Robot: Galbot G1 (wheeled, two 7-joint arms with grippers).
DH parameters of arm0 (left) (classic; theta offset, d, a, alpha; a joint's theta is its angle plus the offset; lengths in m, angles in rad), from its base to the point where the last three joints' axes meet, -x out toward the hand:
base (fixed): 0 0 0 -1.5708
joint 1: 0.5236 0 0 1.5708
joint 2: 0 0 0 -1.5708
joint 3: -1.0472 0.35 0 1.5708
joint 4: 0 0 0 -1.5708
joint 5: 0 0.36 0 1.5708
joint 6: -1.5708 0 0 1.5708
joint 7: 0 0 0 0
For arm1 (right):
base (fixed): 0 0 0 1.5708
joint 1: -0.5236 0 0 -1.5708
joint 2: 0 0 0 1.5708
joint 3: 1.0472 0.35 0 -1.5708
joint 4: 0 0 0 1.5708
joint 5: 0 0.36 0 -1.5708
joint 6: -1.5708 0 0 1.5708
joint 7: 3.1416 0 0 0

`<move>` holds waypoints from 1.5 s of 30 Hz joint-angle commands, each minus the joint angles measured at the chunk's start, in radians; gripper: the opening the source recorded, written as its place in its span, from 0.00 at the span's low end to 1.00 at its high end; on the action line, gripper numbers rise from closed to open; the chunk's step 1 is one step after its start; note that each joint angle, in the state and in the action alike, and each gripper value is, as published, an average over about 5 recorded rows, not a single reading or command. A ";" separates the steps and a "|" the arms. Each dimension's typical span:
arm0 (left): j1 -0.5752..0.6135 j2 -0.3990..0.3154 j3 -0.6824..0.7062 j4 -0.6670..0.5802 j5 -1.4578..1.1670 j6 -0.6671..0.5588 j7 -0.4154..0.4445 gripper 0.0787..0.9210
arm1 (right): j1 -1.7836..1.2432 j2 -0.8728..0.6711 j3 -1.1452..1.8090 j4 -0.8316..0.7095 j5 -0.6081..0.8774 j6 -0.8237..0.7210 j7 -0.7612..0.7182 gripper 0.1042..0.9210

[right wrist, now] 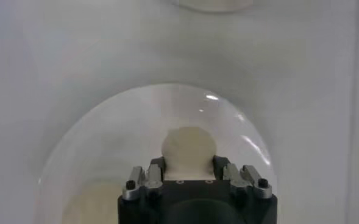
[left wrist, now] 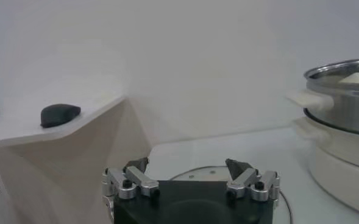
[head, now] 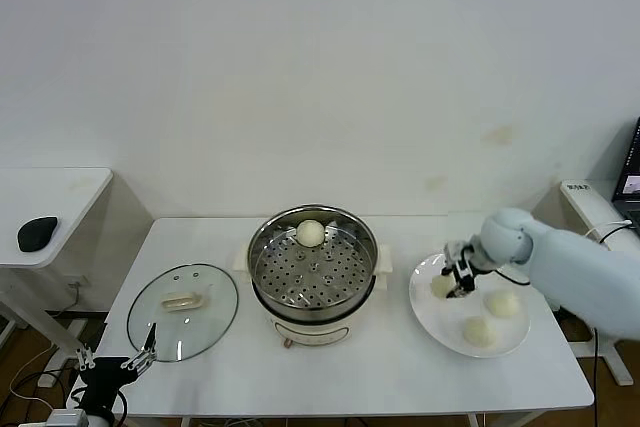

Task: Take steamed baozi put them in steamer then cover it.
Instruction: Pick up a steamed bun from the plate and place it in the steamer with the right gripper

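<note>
A steamer [head: 313,277] is seen at the centre of the white tabletop [head: 370,367], its perforated tray exposed, and one baozi [head: 310,233] is found on that tray at 12 o'clock, against the rim. A glass lid [head: 183,311] is laid flat on the tabletop at 9 o'clock from the steamer, just beside it, with its cream handle facing up. A white plate [head: 436,322] is set at 3 o'clock from the steamer, near its side handle. Three more baozi are seen at the plate: one [head: 442,286] at the plate's 10 o'clock, one [head: 502,303] at 2 o'clock and one [head: 480,331] near 5 o'clock, each apart from the others. The right claw [head: 458,281] is held over the plate and is clenched on the 10 o'clock baozi; in the right wrist view that baozi [right wrist: 189,150] is seen clasped between the two fingers [right wrist: 155,172], lifted clear of the plate [right wrist: 106,134]. The left claw [head: 140,359] is held well above the tabletop's near left edge, at 7 to 8 o'clock from the lid, with its jaws spread wide and nothing between them; in the left wrist view the claw [left wrist: 188,169] is seen apart from the steamer [left wrist: 344,103]. A dark mouse [head: 37,233] is left on a side desk [head: 70,197] at far left.
</note>
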 commanded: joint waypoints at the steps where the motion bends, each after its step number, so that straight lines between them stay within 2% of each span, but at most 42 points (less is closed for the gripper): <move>1: 0.000 0.004 0.005 -0.007 -0.001 0.001 0.000 0.88 | 0.367 0.018 -0.194 0.076 0.209 -0.040 -0.011 0.49; 9: -0.007 0.004 0.012 -0.011 -0.005 -0.001 0.001 0.88 | 0.601 0.201 -0.335 0.129 0.431 -0.156 0.038 0.49; 17: -0.008 0.005 0.009 -0.016 -0.007 -0.002 0.001 0.88 | 0.536 0.447 -0.337 0.081 0.586 -0.279 0.111 0.49; 32: -0.011 0.002 0.009 -0.027 -0.007 -0.004 0.002 0.88 | 0.331 0.739 -0.325 -0.131 0.592 -0.387 0.212 0.50; 45: -0.014 -0.002 0.012 -0.021 -0.009 -0.009 0.003 0.88 | 0.250 0.812 -0.305 -0.273 0.581 -0.389 0.220 0.50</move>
